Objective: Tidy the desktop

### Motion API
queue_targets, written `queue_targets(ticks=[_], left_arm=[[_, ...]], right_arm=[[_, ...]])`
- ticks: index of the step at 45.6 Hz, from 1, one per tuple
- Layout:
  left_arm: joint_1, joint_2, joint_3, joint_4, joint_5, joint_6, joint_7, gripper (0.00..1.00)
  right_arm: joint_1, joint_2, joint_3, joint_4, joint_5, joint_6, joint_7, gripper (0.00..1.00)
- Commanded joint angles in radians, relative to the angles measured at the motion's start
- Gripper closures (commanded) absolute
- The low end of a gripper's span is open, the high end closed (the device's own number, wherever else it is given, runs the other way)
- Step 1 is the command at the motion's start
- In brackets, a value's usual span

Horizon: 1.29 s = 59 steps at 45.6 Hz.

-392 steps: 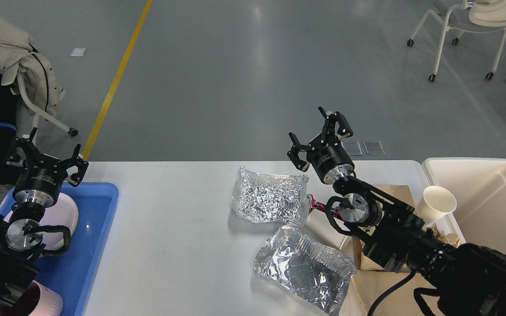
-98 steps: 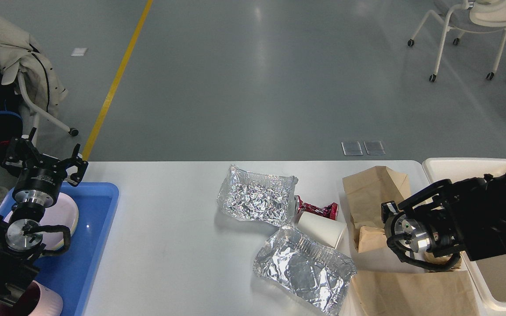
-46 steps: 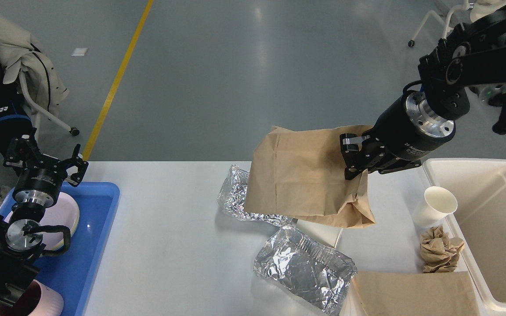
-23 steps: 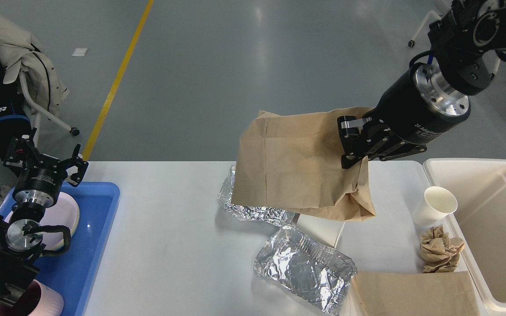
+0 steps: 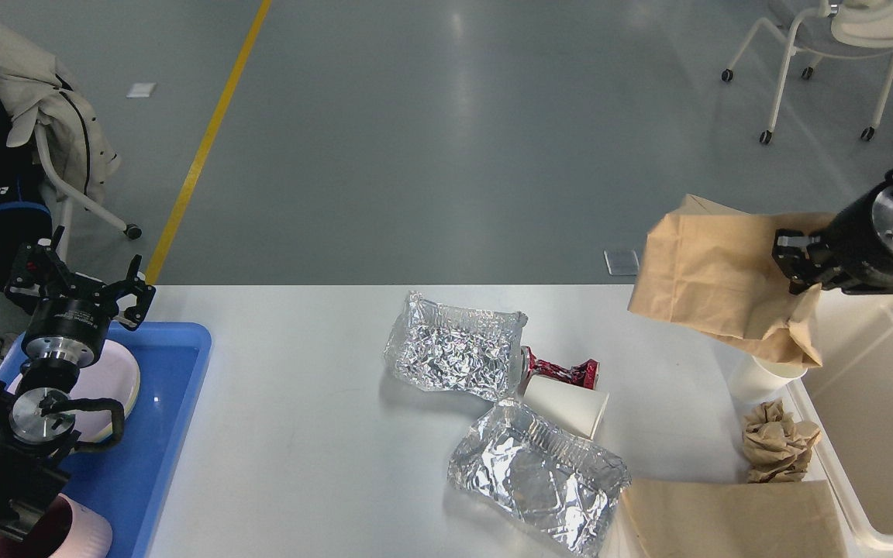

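Note:
The white desktop (image 5: 315, 403) carries two crumpled foil trays (image 5: 454, 353) (image 5: 536, 473), a crushed red can (image 5: 563, 370), a paper cup lying on its side (image 5: 567, 407), an upright paper cup (image 5: 756, 376), a crumpled brown paper ball (image 5: 780, 443) and a flat brown bag (image 5: 729, 519). My right gripper (image 5: 794, 267) is shut on a brown paper bag (image 5: 714, 275), which hangs in the air over the desktop's right end beside the cream bin (image 5: 880, 403). My left gripper (image 5: 78, 279) stands open over the blue tray (image 5: 160, 418), holding nothing.
The blue tray holds a pale pink plate (image 5: 113, 380) and a pink cup (image 5: 67, 535). A chair draped with a coat (image 5: 43, 101) stands far left. A white wheeled chair (image 5: 826, 46) is at far right on the grey floor.
My right arm has swung the brown paper bag rightward from above the foil trays to the bin's edge, uncovering the far foil tray, red can and lying cup. The left arm stayed still.

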Motion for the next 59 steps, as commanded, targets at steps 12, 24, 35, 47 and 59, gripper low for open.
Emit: queue_targets(ticks=[12,24,35,47,59], left_arm=[[0.0,0.0,0.0,0.0,0.0,0.0,0.0,0.02],[0.0,0.0,0.0,0.0,0.0,0.0,0.0,0.02],[0.0,0.0,0.0,0.0,0.0,0.0,0.0,0.02],[0.0,0.0,0.0,0.0,0.0,0.0,0.0,0.02],[0.0,0.0,0.0,0.0,0.0,0.0,0.0,0.02]], right_arm=[[-0.446,-0.138,-0.009,-0.284,0.291,-0.354,-0.005,1.0],[-0.736,-0.184,0.007,-0.425,0.396,-0.538,-0.005,1.0],[-0.974,-0.207,0.04,-0.609,0.471,-0.657,-0.005,1.0],[-1.171,-0.218,0.13,-0.821,0.48,-0.64,-0.005,0.0],[-1.291,-0.205,0.242,-0.953,0.477,-0.631,-0.022,0.0]])
